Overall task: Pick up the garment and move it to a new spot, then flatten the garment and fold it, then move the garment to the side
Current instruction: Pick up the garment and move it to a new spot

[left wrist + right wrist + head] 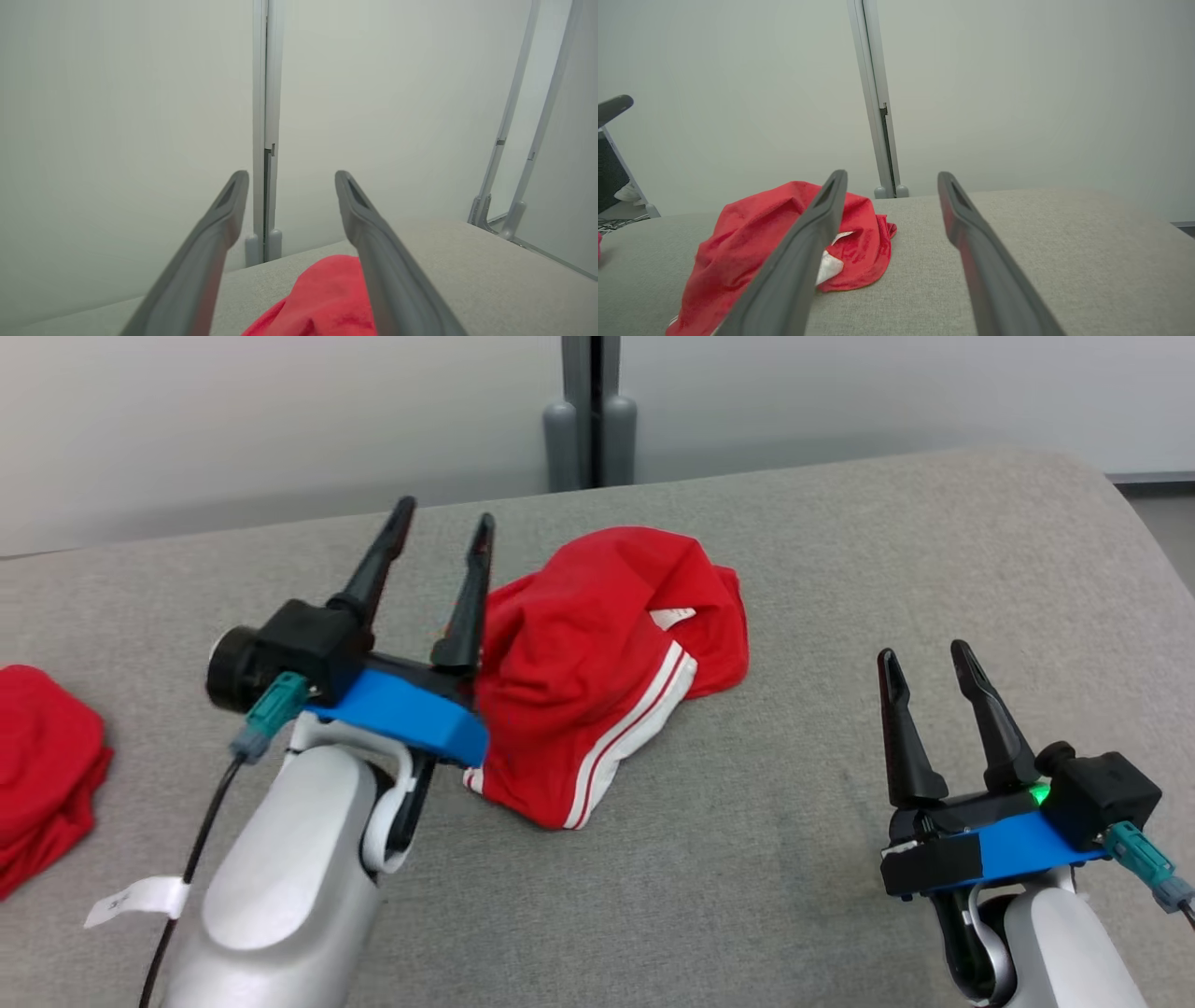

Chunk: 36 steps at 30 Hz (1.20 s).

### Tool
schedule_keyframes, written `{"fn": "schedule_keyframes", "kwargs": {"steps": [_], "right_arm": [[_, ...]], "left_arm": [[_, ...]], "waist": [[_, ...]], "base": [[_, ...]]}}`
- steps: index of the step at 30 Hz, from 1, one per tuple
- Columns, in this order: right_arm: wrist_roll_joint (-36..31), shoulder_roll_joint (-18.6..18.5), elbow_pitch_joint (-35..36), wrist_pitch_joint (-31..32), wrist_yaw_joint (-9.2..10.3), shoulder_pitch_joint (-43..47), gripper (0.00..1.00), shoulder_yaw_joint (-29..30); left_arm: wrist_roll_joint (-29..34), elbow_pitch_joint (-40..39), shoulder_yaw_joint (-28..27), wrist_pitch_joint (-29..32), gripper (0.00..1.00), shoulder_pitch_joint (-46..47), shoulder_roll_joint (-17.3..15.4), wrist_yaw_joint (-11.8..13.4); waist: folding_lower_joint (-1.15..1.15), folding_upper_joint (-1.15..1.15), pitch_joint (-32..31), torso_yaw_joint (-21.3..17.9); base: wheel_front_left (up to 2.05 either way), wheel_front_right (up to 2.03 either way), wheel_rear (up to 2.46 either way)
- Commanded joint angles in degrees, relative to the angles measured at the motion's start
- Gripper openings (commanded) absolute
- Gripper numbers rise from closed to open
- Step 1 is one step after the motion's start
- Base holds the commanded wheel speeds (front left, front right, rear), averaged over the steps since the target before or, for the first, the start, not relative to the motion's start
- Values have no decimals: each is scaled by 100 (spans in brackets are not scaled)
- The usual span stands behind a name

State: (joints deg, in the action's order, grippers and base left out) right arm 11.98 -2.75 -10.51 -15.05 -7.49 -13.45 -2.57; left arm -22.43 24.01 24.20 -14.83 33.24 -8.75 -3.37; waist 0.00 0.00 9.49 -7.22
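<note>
A red garment [597, 663] with white side stripes lies crumpled in a heap on the grey padded surface [840, 569], a white label showing at its top. My left gripper [443, 527] stands open just left of the heap and raised above it, with nothing between its fingers. In the left wrist view the open left gripper [292, 179] points at the wall, the garment [327, 298] low between its fingers. My right gripper [929, 658] is open at the lower right, well clear of the garment. Through the right wrist view's open right gripper [892, 179], the garment [752, 238] lies to the left.
Another red cloth [42, 765] lies bunched at the surface's left edge. A grey post [590, 411] stands against the pale wall behind the surface. The surface's rounded right end [1120, 495] drops off to the floor.
</note>
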Motion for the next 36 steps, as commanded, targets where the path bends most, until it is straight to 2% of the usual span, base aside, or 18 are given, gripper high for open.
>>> {"fn": "schedule_keyframes", "kwargs": {"steps": [1,7,14,18,25,36], "right_arm": [[-58,-24,-8,-20,-1,54,100,11],[-145,-23,-65,-20,-1,170,100,97],[-220,-24,-172,-20,-1,255,100,202],[-260,-25,-213,-20,-1,307,100,240],[-307,-24,-300,-21,-1,371,100,228],[-394,-24,-545,-21,-1,440,100,247]], "left_arm": [[-12,-12,-74,-26,100,-148,-55,47],[90,-610,-822,-41,100,-787,-330,297],[286,-1097,-1635,-44,100,-1754,-436,422],[403,-1235,-1943,-44,100,-2232,-328,422],[694,-1138,-2156,-45,100,-2807,-76,317],[1045,-961,-2449,-45,100,-2912,177,155]], "waist": [[0,0,-25,30],[0,0,-285,331],[0,0,-518,610],[0,0,-573,703],[0,0,-646,745],[0,0,-691,704]], "base": [[0,0,0],[0,0,0],[0,0,0],[0,0,0],[0,0,0],[0,0,0]]}}
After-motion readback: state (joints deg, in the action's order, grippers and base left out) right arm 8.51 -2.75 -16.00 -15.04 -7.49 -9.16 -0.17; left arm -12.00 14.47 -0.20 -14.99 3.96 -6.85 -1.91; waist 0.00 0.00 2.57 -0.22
